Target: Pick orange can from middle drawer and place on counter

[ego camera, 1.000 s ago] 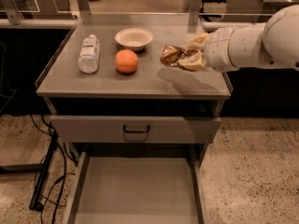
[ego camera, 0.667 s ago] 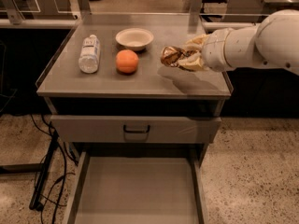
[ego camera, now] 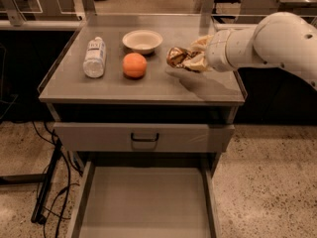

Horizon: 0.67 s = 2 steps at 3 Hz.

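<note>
Placing is judged to be the step in hand, the items being taken in order of size. The bench (ego camera: 114,89), a grey metal cabinet top with a low raised rim, carries all the loose goods in view. Beneath it the middle drawer (ego camera: 146,205) stands open with nothing showing on its flat bottom, so the pick is judged complete. The white arm (ego camera: 277,41) reaches in from the right side of the view, across the right rim of the bench. A shut drawer front (ego camera: 99,137) with a black handle (ego camera: 144,139) sits between the bench and the open drawer. On the left of the bench lies a clear bottle (ego camera: 95,57); a shallow pale bowl (ego camera: 142,40) sits towards the back, and a smooth orange fruit (ego camera: 134,65) sits just in front of it. The orange can (ego camera: 177,57), wrinkled and shiny brown-gold, is over the right half of the bench, near the fruit but apart from it. The hand (ego camera: 192,59) is pinching the can from the right. A shadow on the surface below suggests the can is held clear of the bench, though contact cannot be ruled out. The next move calls for a short, steady lowering onto the bare patch beneath, keeping off the fruit and the bowl, then spreading the hand only once the can rests, since a crumpled can may roll or tip.
</note>
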Each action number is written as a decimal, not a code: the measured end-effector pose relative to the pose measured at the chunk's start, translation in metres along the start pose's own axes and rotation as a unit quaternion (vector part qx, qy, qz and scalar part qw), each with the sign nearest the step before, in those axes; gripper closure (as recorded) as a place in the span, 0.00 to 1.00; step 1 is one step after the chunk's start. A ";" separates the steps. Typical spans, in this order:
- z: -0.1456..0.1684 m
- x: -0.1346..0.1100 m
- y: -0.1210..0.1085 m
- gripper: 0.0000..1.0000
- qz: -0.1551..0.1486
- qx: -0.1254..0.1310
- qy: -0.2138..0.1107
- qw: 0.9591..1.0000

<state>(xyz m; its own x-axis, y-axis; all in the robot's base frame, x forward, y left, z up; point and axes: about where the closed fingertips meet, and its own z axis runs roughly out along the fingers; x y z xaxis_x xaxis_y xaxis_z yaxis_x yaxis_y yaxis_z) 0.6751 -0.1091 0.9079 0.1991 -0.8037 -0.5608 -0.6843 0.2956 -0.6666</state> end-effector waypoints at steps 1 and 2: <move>0.013 0.009 0.006 1.00 0.022 0.002 -0.005 1.000; 0.018 0.021 0.015 1.00 0.042 0.003 -0.004 0.999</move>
<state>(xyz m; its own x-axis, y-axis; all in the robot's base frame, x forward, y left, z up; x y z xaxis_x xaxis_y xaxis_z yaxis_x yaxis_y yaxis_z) 0.6816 -0.1117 0.8771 0.1460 -0.7721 -0.6185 -0.6946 0.3651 -0.6198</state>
